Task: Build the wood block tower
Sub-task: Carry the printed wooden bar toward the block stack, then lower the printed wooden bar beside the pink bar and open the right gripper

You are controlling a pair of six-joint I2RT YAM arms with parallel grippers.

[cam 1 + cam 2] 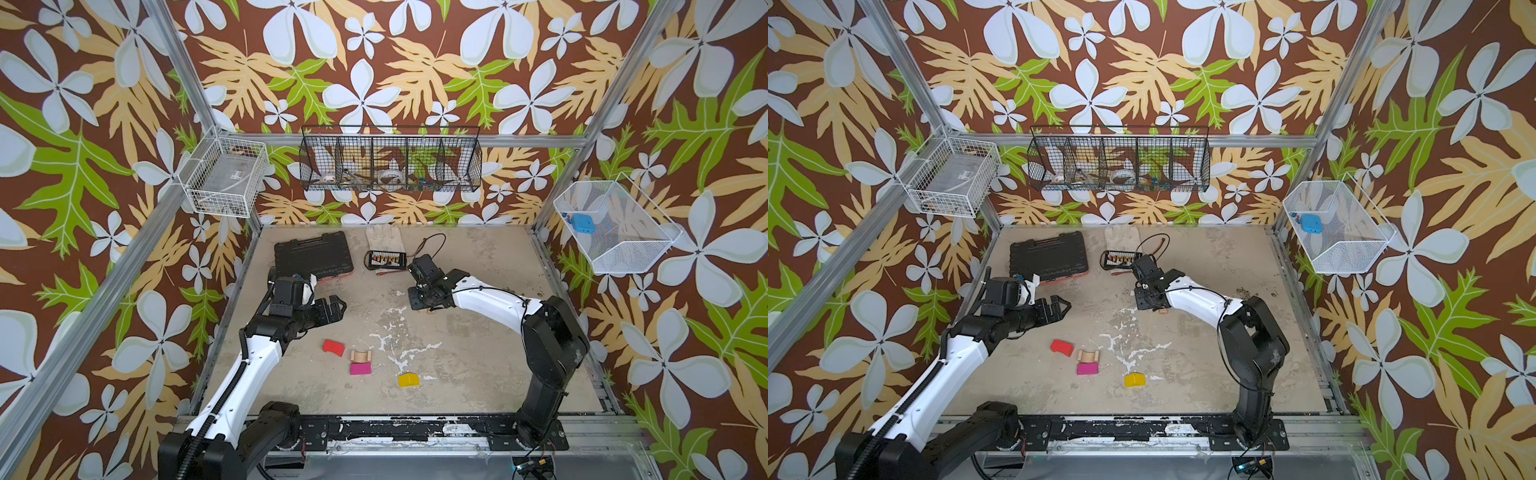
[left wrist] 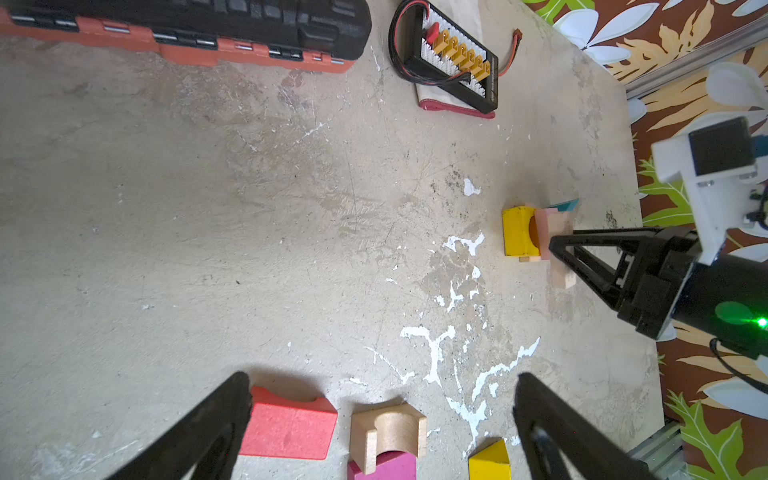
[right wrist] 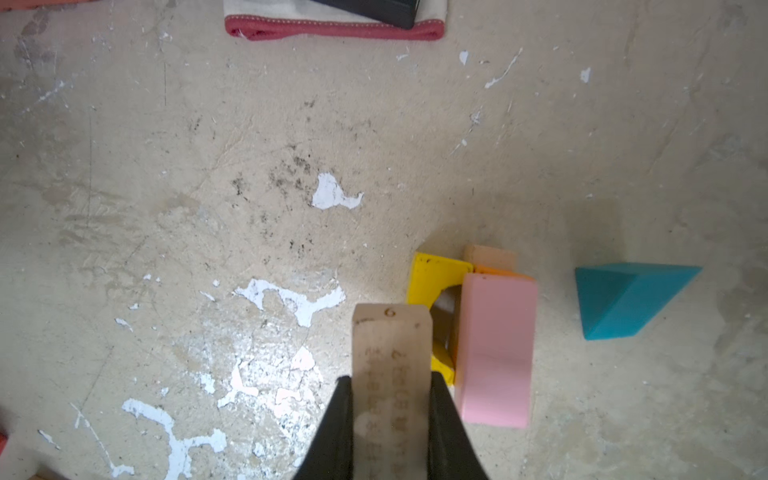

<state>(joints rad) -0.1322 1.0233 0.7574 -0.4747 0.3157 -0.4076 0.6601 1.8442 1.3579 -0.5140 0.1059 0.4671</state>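
Observation:
My right gripper (image 3: 390, 382) is shut on a long plain wood block (image 3: 390, 345) and holds it just beside the tower. The tower is low: a yellow arch (image 3: 432, 274) and a pink block (image 3: 494, 353) lying over an orange piece (image 3: 503, 273). A teal wedge (image 3: 631, 299) lies apart on the floor. In both top views the right gripper (image 1: 419, 301) covers this group. My left gripper (image 2: 382, 382) is open above a red block (image 1: 333, 347), a plain wood arch (image 1: 360, 356), a magenta block (image 1: 360, 368) and a yellow wedge (image 1: 409, 380).
A black tool case (image 1: 313, 253) lies at the back left. Beside it a glove (image 1: 382, 239) lies under a charger board with cables (image 1: 384, 259). Wire baskets (image 1: 390, 162) hang on the walls above the worn floor.

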